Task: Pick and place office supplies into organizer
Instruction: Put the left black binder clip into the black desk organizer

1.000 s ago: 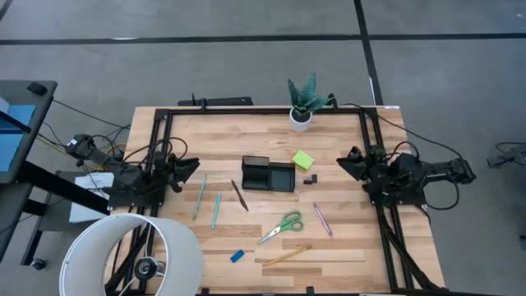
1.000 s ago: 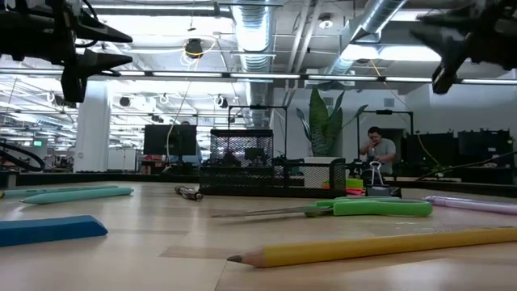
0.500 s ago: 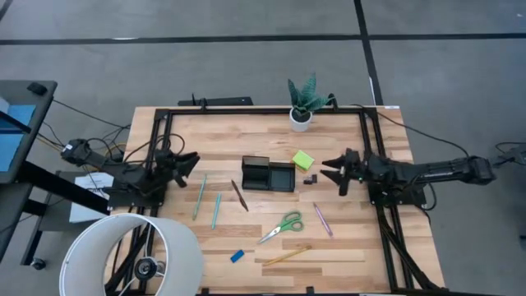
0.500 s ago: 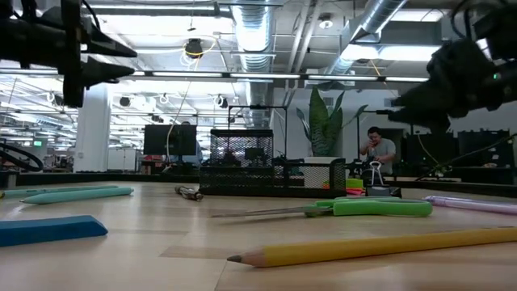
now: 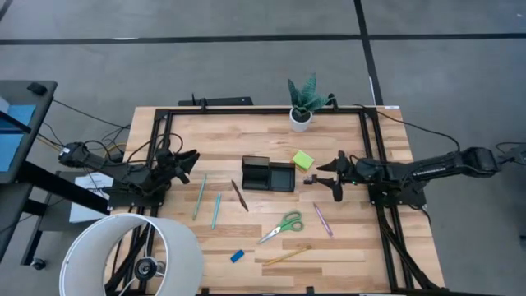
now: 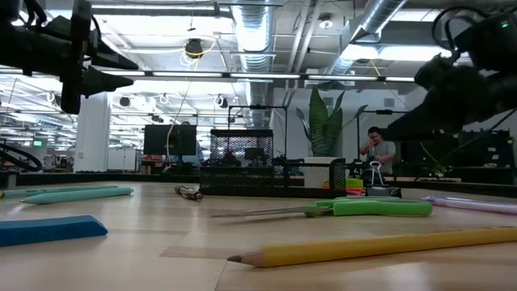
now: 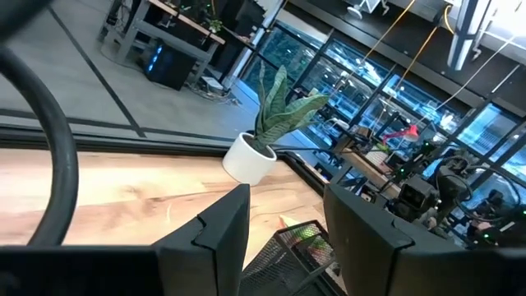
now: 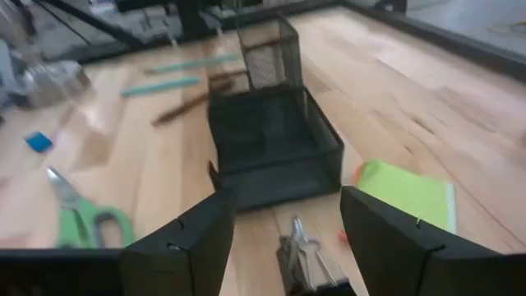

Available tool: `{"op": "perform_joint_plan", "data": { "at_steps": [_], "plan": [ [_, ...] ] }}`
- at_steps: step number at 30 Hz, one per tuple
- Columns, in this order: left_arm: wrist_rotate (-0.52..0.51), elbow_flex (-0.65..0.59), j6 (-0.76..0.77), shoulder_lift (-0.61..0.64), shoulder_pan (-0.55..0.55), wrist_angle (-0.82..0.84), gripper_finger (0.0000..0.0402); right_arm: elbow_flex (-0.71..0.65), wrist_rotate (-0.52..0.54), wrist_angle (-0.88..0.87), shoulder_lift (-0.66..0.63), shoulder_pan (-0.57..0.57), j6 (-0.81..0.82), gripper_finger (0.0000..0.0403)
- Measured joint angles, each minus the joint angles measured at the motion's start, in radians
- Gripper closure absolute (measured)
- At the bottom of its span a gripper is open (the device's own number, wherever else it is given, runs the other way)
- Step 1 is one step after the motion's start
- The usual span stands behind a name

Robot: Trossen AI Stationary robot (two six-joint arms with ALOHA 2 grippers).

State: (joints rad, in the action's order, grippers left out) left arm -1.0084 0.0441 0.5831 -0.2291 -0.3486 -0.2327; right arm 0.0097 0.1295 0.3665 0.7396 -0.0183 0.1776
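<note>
The black mesh organizer [image 5: 268, 174] stands at the table's middle. A lime-green sticky-note pad [image 5: 303, 159] and a small black clip [image 5: 311, 178] lie just to its right. My right gripper [image 5: 329, 175] hovers open right of the clip. In the right wrist view the clip [image 8: 302, 253] shows between its fingers, untouched. Green scissors [image 5: 282, 226], a pink pen [image 5: 322, 219], a brown pen [image 5: 239, 195], two teal pens [image 5: 200, 195], a blue eraser [image 5: 237, 256] and a yellow pencil [image 5: 287, 255] lie flat on the wood. My left gripper [image 5: 191, 163] waits open at the left.
A potted plant [image 5: 302, 105] stands at the far edge, behind the pad. A black frame [image 5: 164, 123] runs around the table's edges. A white lampshade [image 5: 136, 255] covers the near left corner. The brown pen and two teal pens lie between the organizer and the left gripper.
My right arm has stretched out from its folded place at the right edge toward the table's left, coming lower and nearer to the clip. Its fingers now stand wider apart. Nothing on the table has moved.
</note>
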Motion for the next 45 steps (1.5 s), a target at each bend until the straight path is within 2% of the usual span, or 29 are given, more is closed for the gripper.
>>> {"op": "perform_joint_plan", "data": {
  "at_steps": [10, 16, 22, 30, 35, 45],
  "plan": [
    [0.000, 0.000, 0.001, 0.000, 0.007, 0.008, 0.0252, 0.000, -0.001, 0.216, 0.260, -0.017, -0.020, 0.0195],
    [0.000, 0.000, 0.001, 0.000, 0.007, 0.012, 0.0252, 0.000, -0.012, 0.244, 0.393, -0.018, -0.021, 0.0195],
    [0.000, 0.000, 0.001, 0.000, 0.007, 0.018, 0.0252, 0.028, -0.009, 0.370, 0.520, -0.025, -0.029, 0.0198],
    [0.000, 0.000, 0.001, 0.000, 0.007, 0.018, 0.0252, 0.107, -0.031, 0.374, 0.722, -0.029, -0.028, 0.0201],
    [0.006, 0.000, 0.001, 0.000, 0.007, 0.018, 0.0252, 0.138, -0.028, 0.382, 0.790, -0.028, 0.013, 0.0227],
    [0.006, 0.000, 0.001, 0.000, 0.007, 0.025, 0.0252, 0.137, -0.026, 0.383, 0.790, -0.028, 0.041, 0.0314]
  ]
}}
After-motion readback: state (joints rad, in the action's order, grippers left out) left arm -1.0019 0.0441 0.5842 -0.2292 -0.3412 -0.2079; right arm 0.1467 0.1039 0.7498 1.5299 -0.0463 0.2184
